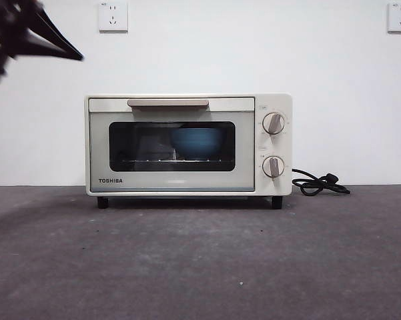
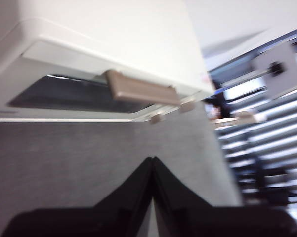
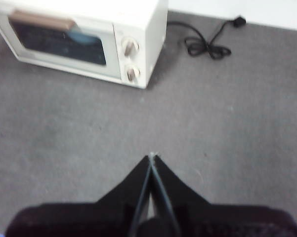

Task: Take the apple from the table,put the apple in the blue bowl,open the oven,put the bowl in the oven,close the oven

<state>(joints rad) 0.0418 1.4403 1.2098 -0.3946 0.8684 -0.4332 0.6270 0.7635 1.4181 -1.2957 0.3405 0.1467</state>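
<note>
Grey counter [image 1: 200, 267] carries the oven [image 1: 188, 145], door closed, tan handle [image 1: 167, 103] across its top edge, two knobs [image 1: 273, 123] at the right side. Black cord [image 1: 319, 184] lies coiled on the counter just beside the oven's right side. Bowl [image 1: 197, 142] sits inside the oven on the rack, seen through the dark glass; apple not visible. Left gripper [image 2: 153, 159] up above the counter near the oven front, jaws clenched, empty. Right gripper [image 3: 151, 156] well apart from the oven, jaws clenched, empty.
</note>
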